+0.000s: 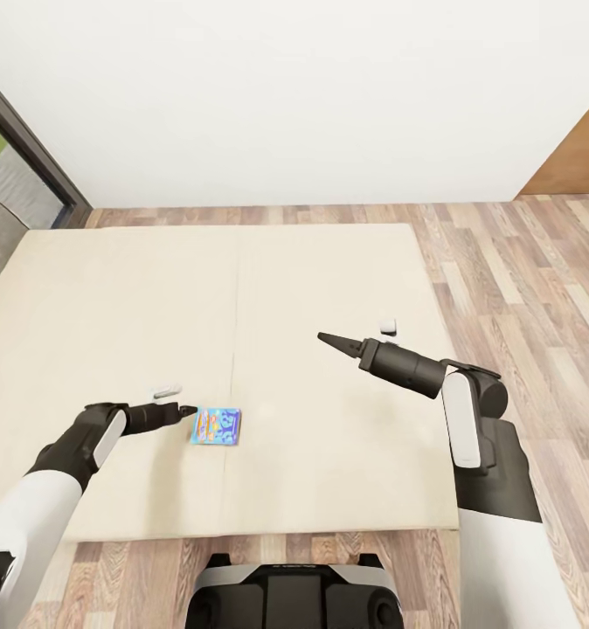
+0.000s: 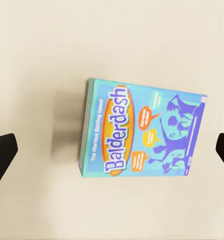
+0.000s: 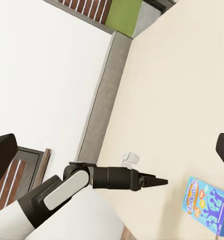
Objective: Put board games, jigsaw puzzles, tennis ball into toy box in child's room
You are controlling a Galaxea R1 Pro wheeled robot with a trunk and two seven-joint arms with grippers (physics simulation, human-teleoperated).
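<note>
board game (image 2: 144, 132) flat on bed (image 1: 111, 297), beneath spread left gripper (image 2: 112, 150)

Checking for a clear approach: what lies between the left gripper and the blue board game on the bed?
Nothing: the left wrist view shows bare cream bed cover around the blue board game.

The board game (image 1: 218, 426) lies on the bed (image 1: 111, 297), just right of the left claw (image 1: 188, 409)

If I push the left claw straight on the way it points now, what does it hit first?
Most likely the blue Balderdash board game: it lies flat on the bed, framed between the open fingers of the left claw. Depth is unclear, but nothing stands between them.
</note>
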